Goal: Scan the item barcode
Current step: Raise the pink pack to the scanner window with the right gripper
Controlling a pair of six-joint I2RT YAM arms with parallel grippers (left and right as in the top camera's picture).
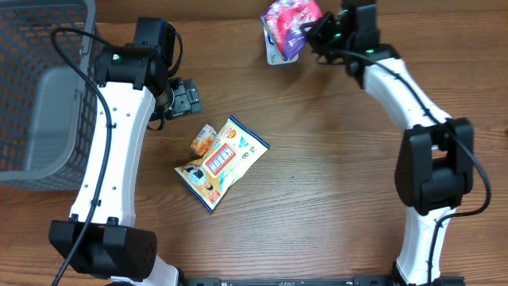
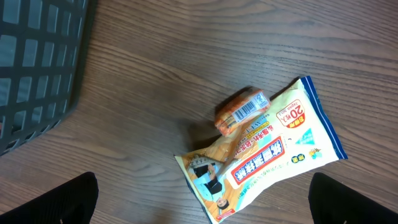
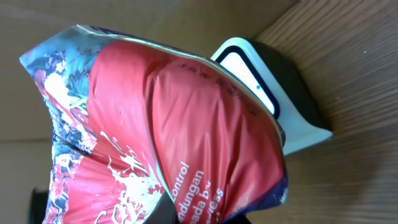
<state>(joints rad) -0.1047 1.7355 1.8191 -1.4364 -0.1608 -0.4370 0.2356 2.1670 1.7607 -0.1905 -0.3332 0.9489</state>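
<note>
We see the right fingers (image 1: 319, 32) clenched on the red-purple pouch (image 3: 155, 124), just beside the white scanner (image 3: 261, 81) at the far edge of the surface (image 1: 333, 159). Right wrist cam reads "control" on it; overhead can't. Left fingers (image 2: 65, 200) are spread wide, empty, above a snack bag (image 2: 273, 155) marked "20", w/ a barcoded orange pack (image 2: 241, 112) touching it.

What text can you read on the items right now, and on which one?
"20": white and yellow flat snack packet; it also has large Chinese characters in a red-outlined box.
"control", cut-off "ndungan": red and purple glossy pouch.
Small orange packet: barcode, digits blurred.
White and black scanner: no text visible.
</note>
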